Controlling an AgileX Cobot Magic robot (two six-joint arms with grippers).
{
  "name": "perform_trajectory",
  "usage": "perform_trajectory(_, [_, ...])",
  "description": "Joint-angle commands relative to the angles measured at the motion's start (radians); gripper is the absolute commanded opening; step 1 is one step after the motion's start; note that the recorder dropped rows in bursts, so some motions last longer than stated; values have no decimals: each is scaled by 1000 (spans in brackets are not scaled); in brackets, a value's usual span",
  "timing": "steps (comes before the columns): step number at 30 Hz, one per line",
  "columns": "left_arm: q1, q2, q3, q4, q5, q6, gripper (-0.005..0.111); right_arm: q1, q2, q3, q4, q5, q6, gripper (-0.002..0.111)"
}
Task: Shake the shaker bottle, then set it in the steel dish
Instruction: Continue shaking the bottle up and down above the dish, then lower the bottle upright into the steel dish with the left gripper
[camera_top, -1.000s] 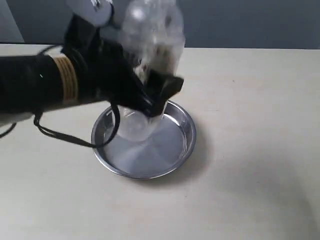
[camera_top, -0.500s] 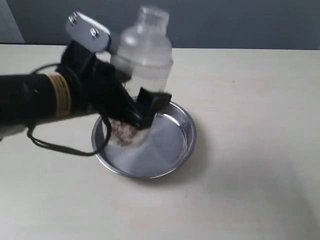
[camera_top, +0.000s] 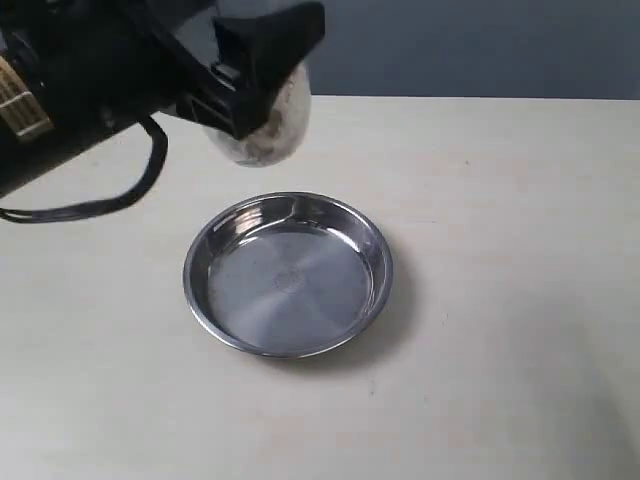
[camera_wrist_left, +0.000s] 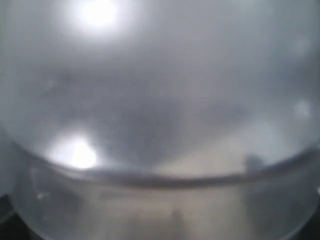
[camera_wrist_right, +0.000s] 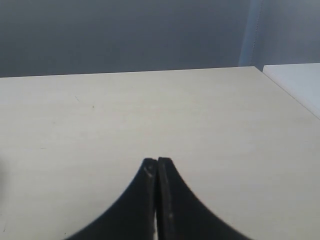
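Shake step judged in hand: left pincer (camera_top: 250, 90) clamped round shaker bottle (camera_top: 268, 135), held aloft beyond steel dish (camera_top: 288, 285) far-left rim, not touching. Right pincer (camera_wrist_right: 157, 164) closed, empty. Next move likely: centre bottle base-down over dish, lower, release.

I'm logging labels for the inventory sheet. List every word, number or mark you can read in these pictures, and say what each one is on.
No text here can be read.
steel dish: a faint stamp at its centre, too small and blurred to read.
shaker bottle: only its lower end shows in the exterior view, and the left wrist view is a blur; no marks are legible.
table: no print shows.
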Motion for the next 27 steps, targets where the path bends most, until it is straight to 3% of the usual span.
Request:
perform_trajectory(1, [5,158,122,-69,-43,15,0,-3,-5,1,-2,-12,-2,-1])
perform_trajectory(3, [5,174,130,-61,-220,-26,0,-3,-5,1,-2,-12,-2,-1])
perform_trajectory(5, [5,102,55,-61,-267,-89,0,-3,-5,1,-2,-12,-2,-1])
perform_trajectory(6, [5,63,3,-61,-229,-81,0,-3,-5,1,-2,-12,-2,-1])
perform_trajectory(9, [3,-3,-158,-35,84,2,0,-3,-5,1,-2,-12,-2,-1])
perform_trajectory(12, [3,144,-110,-48,253,-3,0,-3,-5,1,-2,-12,-2,-1])
perform_trajectory(15, [2,234,-81,-76,248,-35,0,-3,-5,1,-2,-12,-2,-1])
perform_trajectory(19, [-3,105,-150,47,112,-31,0,-3,-5,1,-2,-12,-2,-1])
perform_trajectory(21, [-3,88,-160,-1,161,-43,0,-3,-5,1,-2,-12,-2,-1])
perform_trajectory(24, [-27,212,-72,4,245,-58,0,-3,-5,1,-2,-12,-2,-1])
perform_trajectory(27, [-27,304,-5,1,156,-88,0,-3,-5,1,-2,-12,-2,-1])
